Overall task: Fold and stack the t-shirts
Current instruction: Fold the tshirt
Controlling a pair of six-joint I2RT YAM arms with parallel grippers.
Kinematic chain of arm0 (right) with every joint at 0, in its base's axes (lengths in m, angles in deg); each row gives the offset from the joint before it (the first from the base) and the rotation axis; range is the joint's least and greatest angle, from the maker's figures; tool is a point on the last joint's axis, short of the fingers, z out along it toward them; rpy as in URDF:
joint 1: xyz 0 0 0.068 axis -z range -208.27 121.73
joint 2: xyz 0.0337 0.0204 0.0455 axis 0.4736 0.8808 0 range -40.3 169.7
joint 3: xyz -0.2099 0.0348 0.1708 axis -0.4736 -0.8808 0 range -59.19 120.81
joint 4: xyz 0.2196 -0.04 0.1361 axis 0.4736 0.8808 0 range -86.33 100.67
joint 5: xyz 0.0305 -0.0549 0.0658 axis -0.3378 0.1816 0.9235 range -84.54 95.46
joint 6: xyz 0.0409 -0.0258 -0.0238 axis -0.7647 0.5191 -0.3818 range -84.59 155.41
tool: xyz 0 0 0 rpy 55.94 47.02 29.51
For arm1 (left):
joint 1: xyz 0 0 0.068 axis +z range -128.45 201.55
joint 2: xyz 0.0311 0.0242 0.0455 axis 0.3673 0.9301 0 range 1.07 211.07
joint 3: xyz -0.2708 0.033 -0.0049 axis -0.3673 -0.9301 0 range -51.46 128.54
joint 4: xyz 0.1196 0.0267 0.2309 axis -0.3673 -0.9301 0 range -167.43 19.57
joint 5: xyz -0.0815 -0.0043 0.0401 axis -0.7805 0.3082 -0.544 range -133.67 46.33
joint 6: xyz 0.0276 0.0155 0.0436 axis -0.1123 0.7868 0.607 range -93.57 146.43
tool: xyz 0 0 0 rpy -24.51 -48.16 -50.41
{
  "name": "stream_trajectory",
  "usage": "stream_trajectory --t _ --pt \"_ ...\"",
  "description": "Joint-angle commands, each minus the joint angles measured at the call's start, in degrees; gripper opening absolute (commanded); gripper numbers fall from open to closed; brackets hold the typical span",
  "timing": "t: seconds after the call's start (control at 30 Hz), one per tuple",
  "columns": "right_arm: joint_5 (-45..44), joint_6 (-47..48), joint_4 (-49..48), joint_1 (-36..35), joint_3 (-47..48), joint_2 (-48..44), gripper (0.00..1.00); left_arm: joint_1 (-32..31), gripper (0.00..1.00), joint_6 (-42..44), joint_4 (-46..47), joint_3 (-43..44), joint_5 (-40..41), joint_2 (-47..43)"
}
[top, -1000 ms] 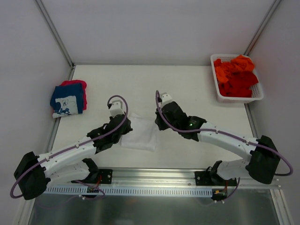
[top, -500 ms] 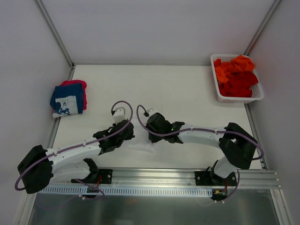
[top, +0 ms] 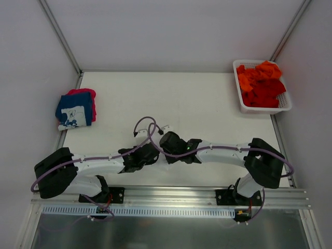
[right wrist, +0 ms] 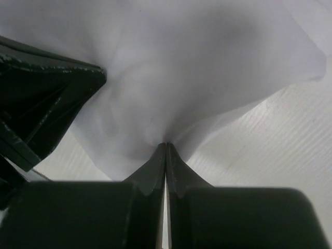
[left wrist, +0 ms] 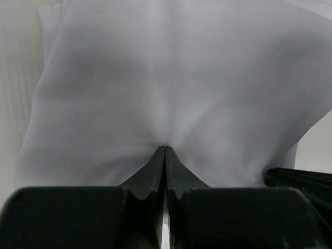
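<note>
Where you look down from above, your stock reads as follows.

1. Worktop (top: 207, 104): pale, walled on the left, right and far sides.
2. Left arm (top: 98, 165) and right arm (top: 228, 151): both lie low along the near edge, and their wrists meet at near centre.
3. Basket (top: 284, 108): white lattice, far right corner, holding the orange and red t-shirts (top: 262, 83) in a loose heap.
4. Folded stack, left edge: navy t-shirt (top: 75, 106) with white print on top, pink-red t-shirt (top: 85, 92) showing beneath it.
5. White t-shirt (left wrist: 171, 78): near centre, gathered between the two wrists and mostly hidden under them from above; part of it rests on the worktop.
6. Left tool (left wrist: 165, 148): pressed together, pinching a fold of the white t-shirt.
7. Right tool (right wrist: 166, 145): likewise pressed together on the same cloth, just beside the left tool.
</note>
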Motion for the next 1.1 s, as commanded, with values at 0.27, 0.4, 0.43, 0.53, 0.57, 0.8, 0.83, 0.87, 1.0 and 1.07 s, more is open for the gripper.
stream_trajectory --t 0.27,0.4,0.43,0.53,0.57,0.8,0.83,0.87,1.0,1.07 --pt "-4.4 -1.3 1.3 -5.6 -0.2 -15.1 0.00 -1.4 0.00 -3.2 -0.4 0.4 1.7 0.6" --pt "-3.5 -1.1 0.8 -5.5 0.7 -14.0 0.00 -1.5 0.00 -3.9 -0.5 0.1 1.8 0.3" --pt "-3.2 -1.6 0.0 -5.5 0.5 -12.7 0.00 -1.5 0.00 -4.0 -0.6 0.0 1.8 0.1" --pt "-1.6 -3.4 -2.7 -5.6 -0.8 -9.5 0.00 -1.6 0.00 -4.6 -0.7 -0.5 2.2 -0.4" --pt "-0.8 -3.9 -3.8 -5.6 -1.1 -8.5 0.00 -1.6 0.00 -4.6 -0.9 -1.0 2.3 -0.9" --pt "5.1 -10.0 -14.0 -5.8 -4.8 0.2 0.00 -1.6 0.00 -6.8 -2.0 -2.6 3.5 -2.8" --pt "5.5 -11.5 -14.7 -6.0 -5.2 1.3 0.00 -1.6 0.00 -7.0 -2.2 -3.0 3.6 -3.0" --pt "5.4 -12.2 -14.6 -6.5 -5.5 1.7 0.00 -1.6 0.00 -7.4 -2.3 -3.2 3.6 -3.2" --pt "3.2 -15.4 -11.0 -7.9 -7.0 1.4 0.00 -1.6 0.00 -8.3 -3.0 -4.5 3.7 -4.1" --pt "1.2 -16.5 -5.6 -9.3 -7.3 0.1 0.00 -1.6 0.00 -8.8 -3.2 -5.2 3.8 -4.5"
